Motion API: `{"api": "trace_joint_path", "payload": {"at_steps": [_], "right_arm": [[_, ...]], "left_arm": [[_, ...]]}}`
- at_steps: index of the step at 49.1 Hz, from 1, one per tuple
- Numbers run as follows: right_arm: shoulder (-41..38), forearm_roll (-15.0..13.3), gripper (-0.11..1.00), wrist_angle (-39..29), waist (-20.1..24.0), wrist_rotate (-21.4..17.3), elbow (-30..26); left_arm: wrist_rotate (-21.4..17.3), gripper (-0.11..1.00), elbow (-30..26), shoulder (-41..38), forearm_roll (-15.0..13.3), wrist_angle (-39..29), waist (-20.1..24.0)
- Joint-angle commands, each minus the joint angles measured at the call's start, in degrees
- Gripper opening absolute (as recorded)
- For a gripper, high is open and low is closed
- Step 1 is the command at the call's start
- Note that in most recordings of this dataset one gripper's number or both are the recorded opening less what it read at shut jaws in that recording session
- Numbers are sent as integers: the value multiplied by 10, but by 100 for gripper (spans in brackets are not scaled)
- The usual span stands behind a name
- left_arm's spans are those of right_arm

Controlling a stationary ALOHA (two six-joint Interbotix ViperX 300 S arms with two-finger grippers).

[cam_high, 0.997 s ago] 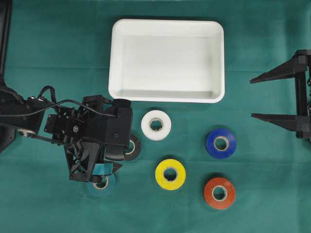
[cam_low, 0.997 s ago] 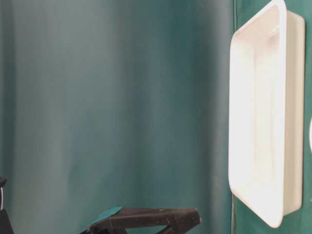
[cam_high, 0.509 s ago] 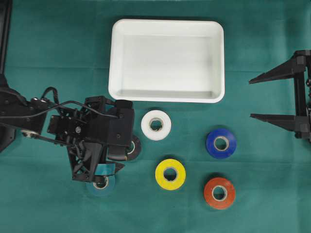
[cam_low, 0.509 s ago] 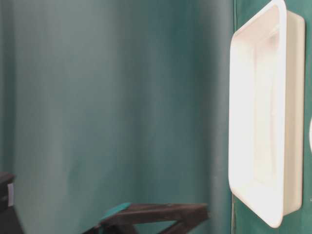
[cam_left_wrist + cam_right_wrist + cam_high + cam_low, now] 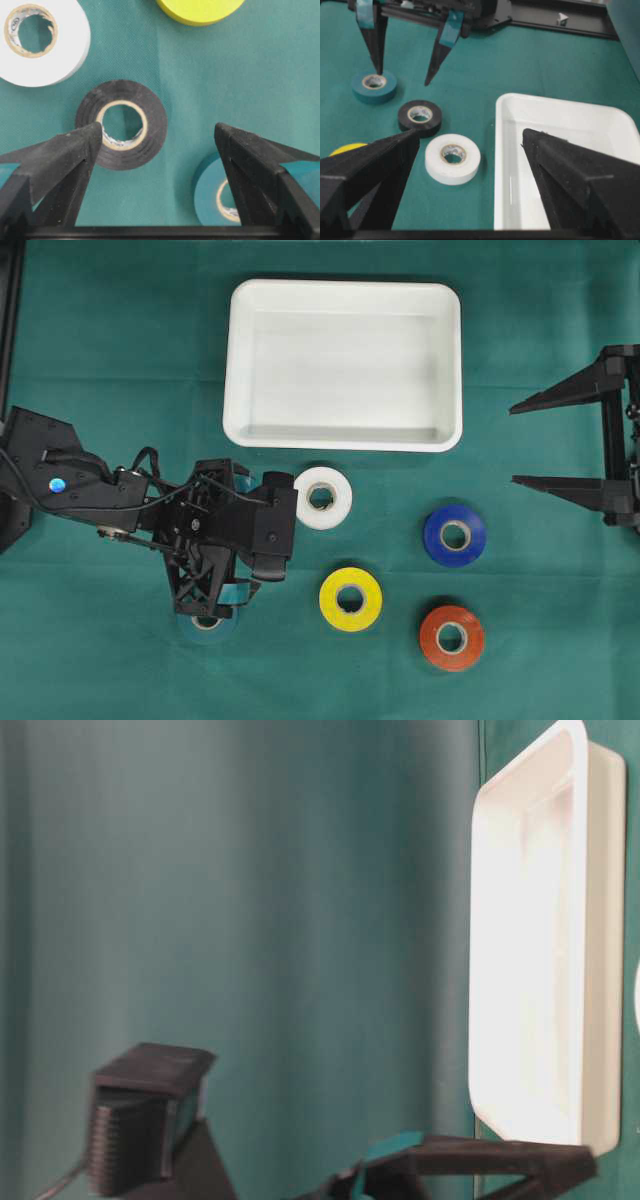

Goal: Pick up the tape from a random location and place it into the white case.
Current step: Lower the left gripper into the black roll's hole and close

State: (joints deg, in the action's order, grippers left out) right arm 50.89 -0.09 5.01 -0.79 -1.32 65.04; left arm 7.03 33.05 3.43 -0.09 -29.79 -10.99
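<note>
Left arm (image 5: 225, 545) farther over green cloth (image 5: 120, 360)

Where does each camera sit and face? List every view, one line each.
Overhead: above, looking straight down; both arms show.
Table-level: low beside the white case; dark arm part shows.
Left wrist: on left end effector, looking down at black tape.
Right wrist: on right end effector, looking across the table.
Shared: both wrist views show black tape.

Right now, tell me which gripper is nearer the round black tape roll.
Left. The left gripper hangs open just above the black tape roll; the right gripper waits open at the table's far right edge.
</note>
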Motion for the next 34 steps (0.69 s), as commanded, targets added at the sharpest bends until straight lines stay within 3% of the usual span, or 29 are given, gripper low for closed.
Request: {"api": "trace_joint_path", "payload": {"at_steps": [1, 11, 34], "right_arm": [[-4, -2, 92, 3, -1, 1, -14], [-5, -2, 92, 3, 0, 1, -13], [-11, -1, 92, 3, -1, 1, -12]], "left_arm": [[-1, 99, 3, 1, 2, 18, 4], [-2, 99, 20, -14, 2, 67, 6], [-2, 99, 24, -61, 1, 78, 3]]}}
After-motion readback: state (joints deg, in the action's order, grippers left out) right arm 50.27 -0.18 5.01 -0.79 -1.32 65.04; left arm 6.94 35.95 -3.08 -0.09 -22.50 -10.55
